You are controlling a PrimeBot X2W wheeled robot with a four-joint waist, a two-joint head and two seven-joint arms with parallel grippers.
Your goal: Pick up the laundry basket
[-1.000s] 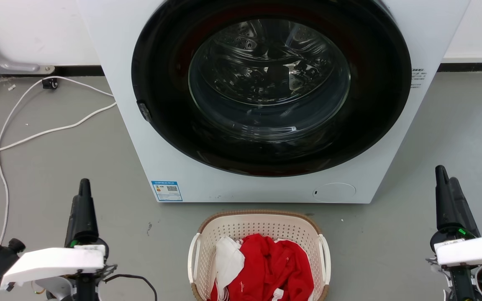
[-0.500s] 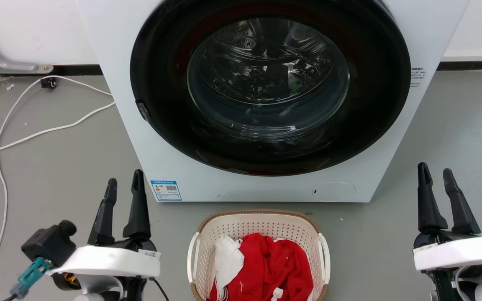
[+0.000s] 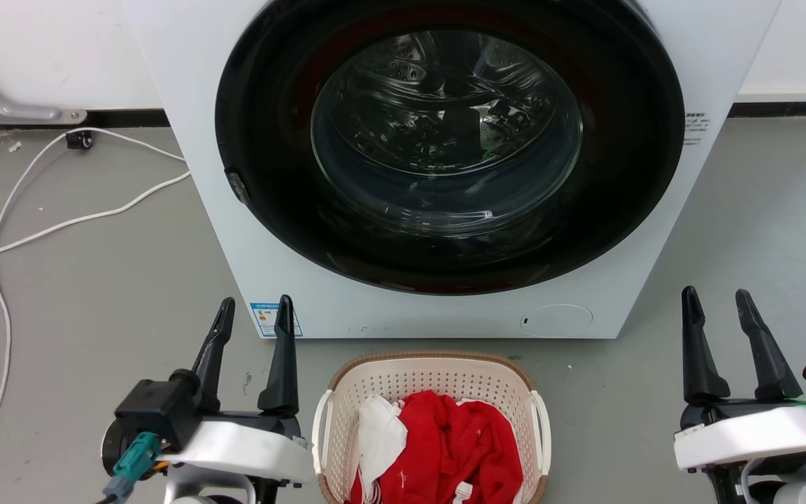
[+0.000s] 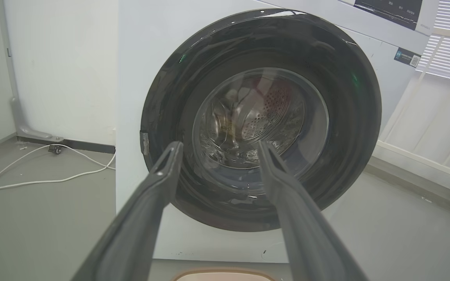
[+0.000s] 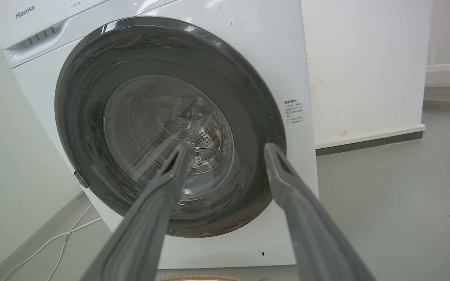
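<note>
Cream plastic laundry basket sits on the floor before the washing machine, red cloth inside. Left gripper and right gripper gape, holding nothing. Best to lower both evenly onto the side handles. Half a second back, the left sat further out; it's swung in.

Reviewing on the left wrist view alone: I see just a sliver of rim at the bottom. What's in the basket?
Observer: Head view: the basket holds a red garment and a white cloth.
Operator: Is the right gripper open?
Observer: Yes, the right gripper is open, holding nothing.
Operator: Which gripper is nearer the basket?
Observer: The left gripper; it is close beside the basket's left handle, the right one well off.
</note>
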